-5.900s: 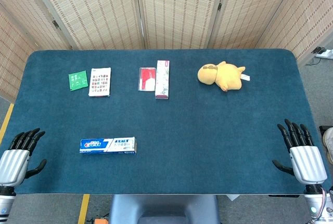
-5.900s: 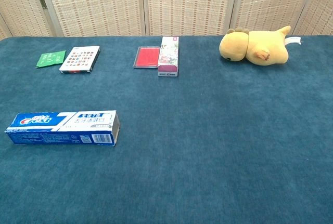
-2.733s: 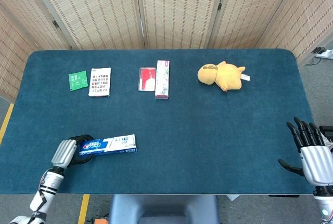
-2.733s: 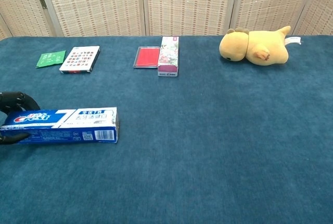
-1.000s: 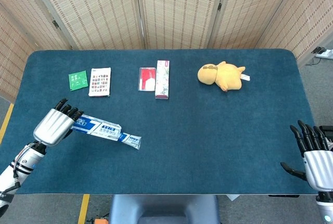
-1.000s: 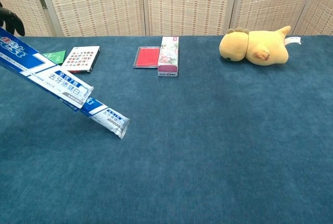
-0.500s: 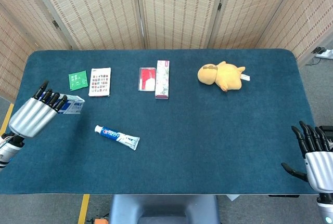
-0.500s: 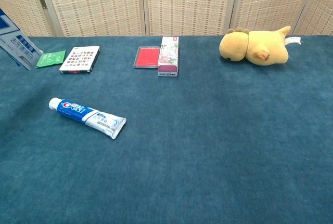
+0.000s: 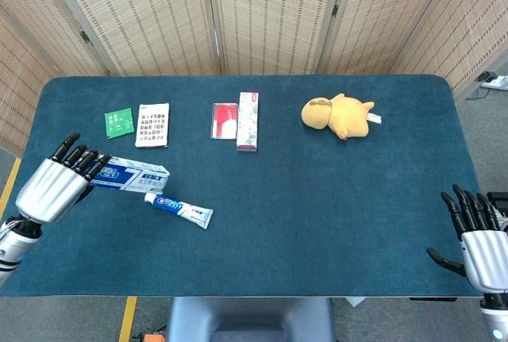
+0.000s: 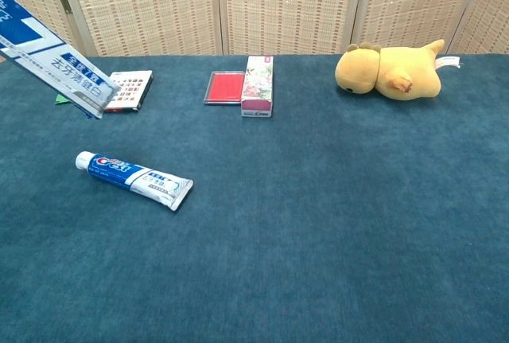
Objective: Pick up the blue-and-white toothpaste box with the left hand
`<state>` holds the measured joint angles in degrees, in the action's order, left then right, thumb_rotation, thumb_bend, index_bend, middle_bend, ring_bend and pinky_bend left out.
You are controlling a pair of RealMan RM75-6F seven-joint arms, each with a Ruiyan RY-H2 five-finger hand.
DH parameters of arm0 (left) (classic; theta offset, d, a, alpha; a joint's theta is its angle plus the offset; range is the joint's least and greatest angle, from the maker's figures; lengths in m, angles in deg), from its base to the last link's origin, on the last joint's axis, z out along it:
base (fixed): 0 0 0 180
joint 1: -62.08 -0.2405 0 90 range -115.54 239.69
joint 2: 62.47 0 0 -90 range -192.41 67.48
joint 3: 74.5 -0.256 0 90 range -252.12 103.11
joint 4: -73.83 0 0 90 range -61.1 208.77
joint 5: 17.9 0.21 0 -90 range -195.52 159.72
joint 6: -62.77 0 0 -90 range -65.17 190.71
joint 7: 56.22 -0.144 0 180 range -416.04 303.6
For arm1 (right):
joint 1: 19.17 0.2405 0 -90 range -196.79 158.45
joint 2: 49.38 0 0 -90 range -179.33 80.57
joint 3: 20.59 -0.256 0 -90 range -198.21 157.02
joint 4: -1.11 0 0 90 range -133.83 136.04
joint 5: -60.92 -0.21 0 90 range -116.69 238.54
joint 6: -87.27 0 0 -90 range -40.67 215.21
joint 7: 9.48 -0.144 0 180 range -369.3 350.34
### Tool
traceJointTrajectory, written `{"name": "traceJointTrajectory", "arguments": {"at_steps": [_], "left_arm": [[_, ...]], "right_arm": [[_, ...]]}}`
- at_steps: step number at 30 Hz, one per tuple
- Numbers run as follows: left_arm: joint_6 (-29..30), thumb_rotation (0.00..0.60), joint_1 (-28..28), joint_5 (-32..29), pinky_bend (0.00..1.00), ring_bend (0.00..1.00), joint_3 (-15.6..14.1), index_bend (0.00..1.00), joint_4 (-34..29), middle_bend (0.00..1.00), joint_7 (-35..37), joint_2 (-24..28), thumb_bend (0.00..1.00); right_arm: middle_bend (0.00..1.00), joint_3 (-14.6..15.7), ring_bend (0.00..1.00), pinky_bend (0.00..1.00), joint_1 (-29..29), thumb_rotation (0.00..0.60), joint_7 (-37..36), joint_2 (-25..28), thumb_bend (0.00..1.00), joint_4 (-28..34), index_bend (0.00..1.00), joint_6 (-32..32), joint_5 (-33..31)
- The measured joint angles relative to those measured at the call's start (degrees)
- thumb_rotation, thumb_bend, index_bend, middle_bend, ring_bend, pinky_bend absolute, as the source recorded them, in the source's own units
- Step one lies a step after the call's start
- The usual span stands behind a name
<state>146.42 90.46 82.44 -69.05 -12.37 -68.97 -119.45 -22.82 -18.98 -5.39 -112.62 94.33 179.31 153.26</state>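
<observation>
The left hand (image 9: 54, 187) has its fingers (image 9: 82, 159) clamped on one end of the blue-and-white toothpaste box (image 9: 131, 175), which is lifted clear of the table (image 9: 317, 223); the box runs out from the fingertips toward the table's middle, its long axis close to level in the head view and its free end tipped downward in the chest view. Directly below that free end, on the cloth, lies the toothpaste tube (image 9: 178, 208) (out of the box, apparently, which would leave the carton light). The pick looks essentially done; what remains is holding it steady. The table's left edge sits just behind the hand, while open cloth stretches toward the centre. The right hand (image 9: 484, 247) rests well apart at the far near corner, fingers apart and holding nothing.
</observation>
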Motion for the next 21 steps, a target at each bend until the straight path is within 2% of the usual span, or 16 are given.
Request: {"name": "traceJointTrajectory", "arguments": {"at_steps": [5,9,17,19,21], "left_arm": [[-0.71,0.600,-1.18,-3.95,0.24,0.36,-0.68,0.32,-4.40,0.43,11.93,-4.63,0.17],[-1.95,0.600,-2.15,-7.27,0.21,0.34,-1.43,0.32,-3.72,0.43,20.38,-10.99,0.17],[-4.33,0.600,-3.06,-10.23,0.18,0.32,-2.37,0.31,9.05,0.43,30.75,-20.45,0.17],[-4.80,0.600,-3.13,-10.48,0.16,0.29,-2.54,0.29,12.38,0.42,32.26,-22.00,0.17],[-5.52,0.600,-3.21,-10.75,0.10,0.21,-2.81,0.24,15.77,0.37,33.26,-23.29,0.17]], "right_arm": [[0.00,0.12,0.00,0.00,-0.04,0.600,0.11,-0.01,0.11,0.01,0.00,0.16,0.40],[0.00,0.36,0.00,0.00,-0.26,0.600,0.31,-0.08,0.11,0.00,0.00,0.64,0.99],[0.00,0.09,0.00,0.00,0.08,0.600,0.45,-0.16,0.11,-0.08,0.00,-0.21,0.27],[0.00,0.09,0.00,0.00,0.09,0.600,0.54,-0.18,0.11,-0.07,0.00,-0.27,0.20],[0.00,0.11,0.00,0.00,0.08,0.600,0.62,-0.19,0.11,-0.03,0.00,-0.30,0.17]]}}
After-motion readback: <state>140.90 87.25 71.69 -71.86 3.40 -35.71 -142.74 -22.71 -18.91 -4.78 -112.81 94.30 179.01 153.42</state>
